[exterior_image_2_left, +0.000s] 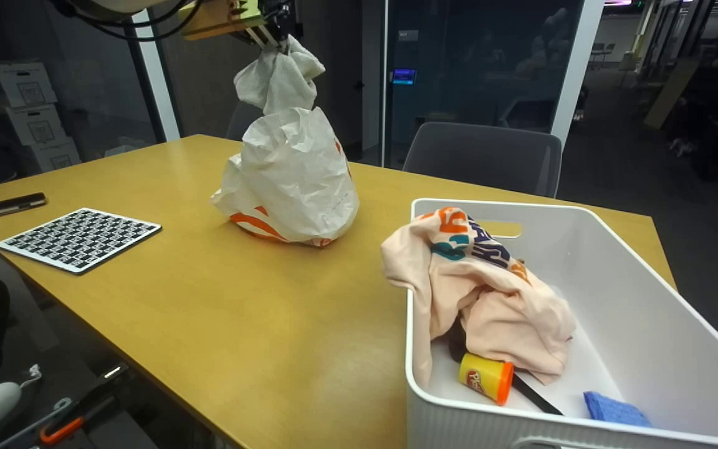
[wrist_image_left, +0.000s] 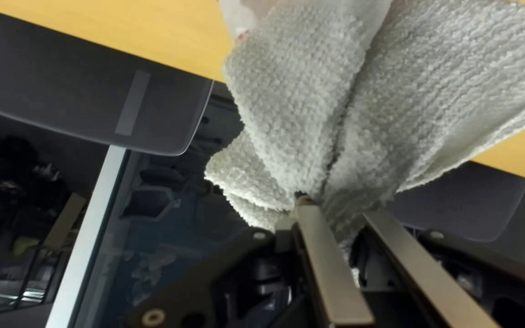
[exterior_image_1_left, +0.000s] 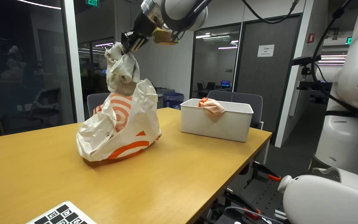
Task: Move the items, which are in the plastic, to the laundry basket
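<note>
A white plastic bag with orange print stands on the table in both exterior views (exterior_image_1_left: 144, 118) (exterior_image_2_left: 296, 174). My gripper (exterior_image_1_left: 134, 43) is shut on a grey-white towel (exterior_image_1_left: 124, 68) above the bag. The gripper also shows in the wrist view (wrist_image_left: 335, 209), with towel (wrist_image_left: 299, 91) bunched between its fingers. In an exterior view the towel (exterior_image_2_left: 278, 84) hangs down to the bag's top; its lower end is hidden there. The white laundry basket (exterior_image_1_left: 210, 126) (exterior_image_2_left: 639, 255) holds a peach printed cloth (exterior_image_2_left: 515, 324) over its rim, a yellow tub (exterior_image_2_left: 482, 376) and a blue sponge (exterior_image_2_left: 614, 408).
A black item (exterior_image_2_left: 536, 394) lies in the basket beside the tub. A checkered board (exterior_image_2_left: 81, 240) and a dark case (exterior_image_2_left: 9, 206) lie on the table (exterior_image_1_left: 172, 168). Chairs (exterior_image_2_left: 483, 156) stand behind the table. The basket stands near the table edge.
</note>
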Tool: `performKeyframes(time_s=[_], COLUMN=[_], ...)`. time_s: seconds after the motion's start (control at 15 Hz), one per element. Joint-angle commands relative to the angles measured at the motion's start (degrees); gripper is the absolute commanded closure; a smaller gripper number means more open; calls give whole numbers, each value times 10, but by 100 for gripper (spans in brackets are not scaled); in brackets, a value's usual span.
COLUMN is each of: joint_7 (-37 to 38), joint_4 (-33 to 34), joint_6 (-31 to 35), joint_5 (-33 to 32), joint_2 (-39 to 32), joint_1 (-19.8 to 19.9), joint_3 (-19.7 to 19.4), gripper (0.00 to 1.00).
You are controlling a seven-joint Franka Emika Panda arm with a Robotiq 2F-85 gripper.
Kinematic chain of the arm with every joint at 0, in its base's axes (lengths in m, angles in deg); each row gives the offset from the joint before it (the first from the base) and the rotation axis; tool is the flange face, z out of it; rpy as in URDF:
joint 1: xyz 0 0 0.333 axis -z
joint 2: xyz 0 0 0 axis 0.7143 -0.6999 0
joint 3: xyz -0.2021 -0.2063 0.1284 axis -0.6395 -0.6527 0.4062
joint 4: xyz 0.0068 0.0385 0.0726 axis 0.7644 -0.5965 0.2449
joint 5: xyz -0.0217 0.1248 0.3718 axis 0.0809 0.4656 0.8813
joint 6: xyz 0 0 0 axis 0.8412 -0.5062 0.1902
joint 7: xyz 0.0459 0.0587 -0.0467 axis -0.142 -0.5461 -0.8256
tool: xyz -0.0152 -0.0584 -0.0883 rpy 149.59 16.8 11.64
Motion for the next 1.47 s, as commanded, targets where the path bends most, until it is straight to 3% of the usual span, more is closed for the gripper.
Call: performKeyframes(time_s=[0.0,0.2,0.8,1.07,1.4], joint_7=[139,255,569,706,809], joint_4=[-42,-50,-107,-141,-174], joint_6=[56,76,84,63,47], joint_5=[-123,-217,-412,-457,-462], joint_2=[73,118,245,289,304], joint_1=[63,157,535,705,863], joint_3=[11,50,219,341,505], gripper=[96,96,96,96,96])
